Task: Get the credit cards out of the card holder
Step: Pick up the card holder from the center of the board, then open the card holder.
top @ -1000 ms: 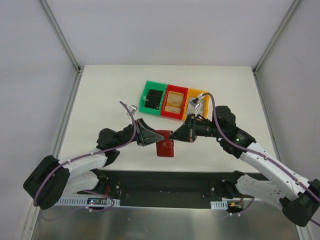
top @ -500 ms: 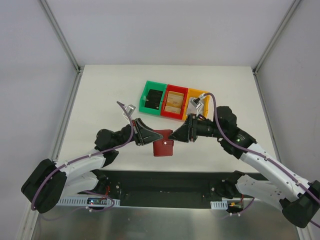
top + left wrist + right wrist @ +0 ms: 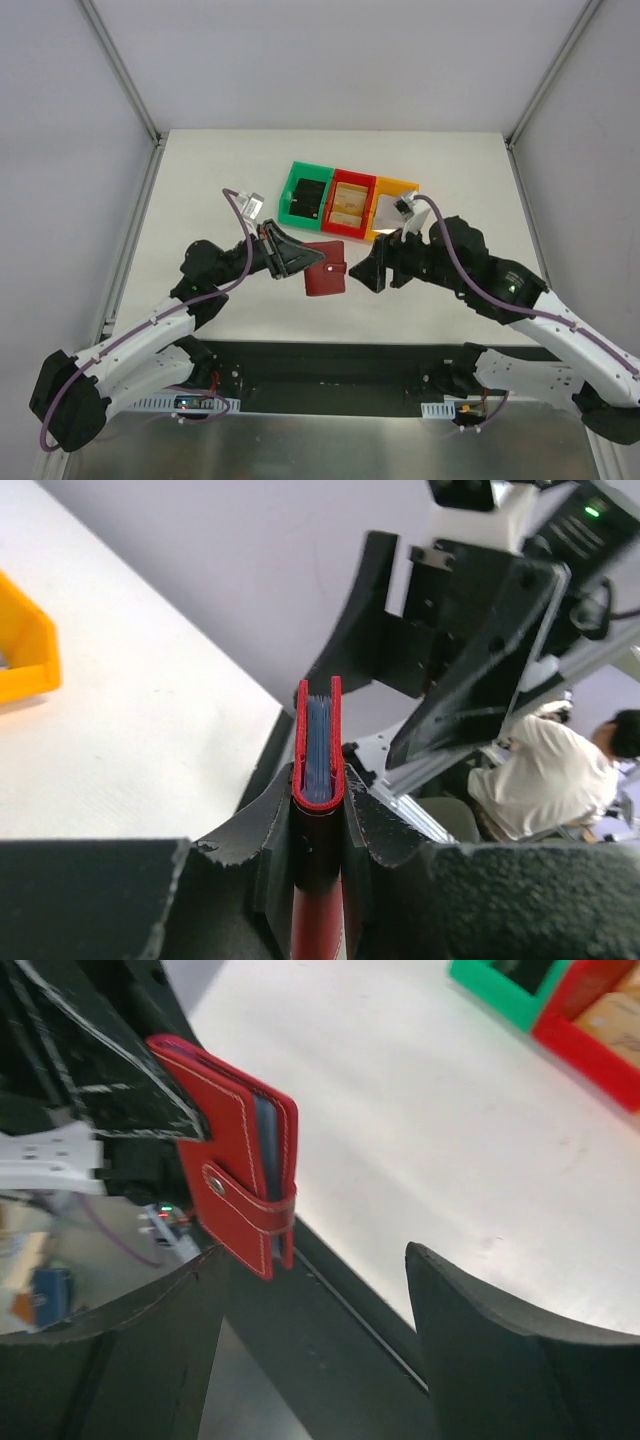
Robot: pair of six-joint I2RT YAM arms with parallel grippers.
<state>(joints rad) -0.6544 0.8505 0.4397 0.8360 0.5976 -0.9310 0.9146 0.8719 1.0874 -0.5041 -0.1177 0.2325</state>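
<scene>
The card holder [image 3: 326, 271], a small dark red wallet, hangs above the table near its front edge, folded shut. My left gripper [image 3: 298, 262] is shut on its left end. In the left wrist view the card holder [image 3: 318, 780] stands clamped between both fingers [image 3: 262, 830], with grey-blue card edges [image 3: 318, 742] showing inside the fold. In the right wrist view the card holder [image 3: 243, 1165] has its strap tab [image 3: 250, 1222] snapped across the front. My right gripper [image 3: 363, 272] stands open just right of it, touching nothing; its fingertips [image 3: 210, 1260] are spread wide.
Three joined bins sit behind the holder: green [image 3: 307, 197], red [image 3: 350, 204] with tan contents, and yellow [image 3: 393, 195]. The table's front edge and the black base plate [image 3: 340, 362] lie just below the grippers.
My right gripper has opened and drawn back to the right, away from the holder. My left gripper has closed on the holder and raised it slightly up and back.
</scene>
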